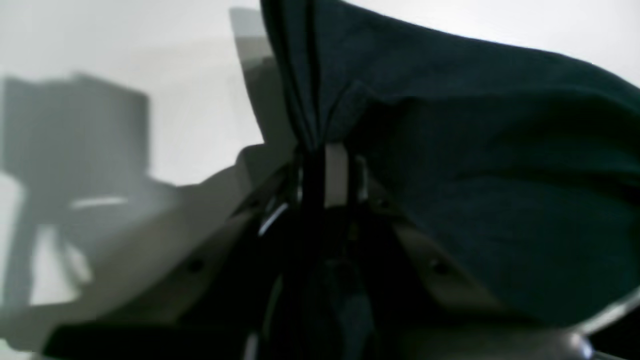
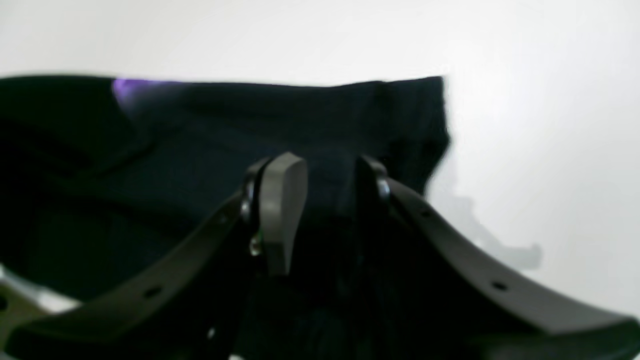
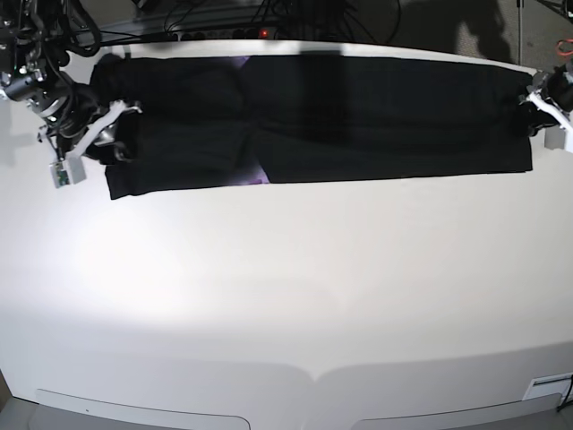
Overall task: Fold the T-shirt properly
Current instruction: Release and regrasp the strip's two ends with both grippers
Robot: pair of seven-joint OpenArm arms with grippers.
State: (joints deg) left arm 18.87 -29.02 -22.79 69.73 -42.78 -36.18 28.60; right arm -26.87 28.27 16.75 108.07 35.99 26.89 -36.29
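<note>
Lying on: the white table point(image 3: 286, 296), which fills most of the base view, with the far edge near cables.
T-shirt: the black T-shirt point(image 3: 358, 116) is a long narrow band along the far side of the table, its long axis going from one arm to the other. A bit of purple print point(image 2: 131, 90) shows at a fold.
Key relation: each arm stands at one short end of the band, so the cloth stretches away from each gripper toward the other one. Neither arm is clearly nearer; each has its own end.
Left gripper: the left gripper point(image 1: 325, 175) is at the end on the right of the base view. Its jaws are together on a bunched pleat of the T-shirt, and the cloth rises from the pinch.
Right gripper: the right gripper point(image 2: 320, 200) is at the other end. Its fingers point(image 2: 280, 210) stand apart with dark cloth between them; I cannot tell if they really press it.
Judgement: the next fold probably needs both ends lifted together, so the right side must grip firmly first.
</note>
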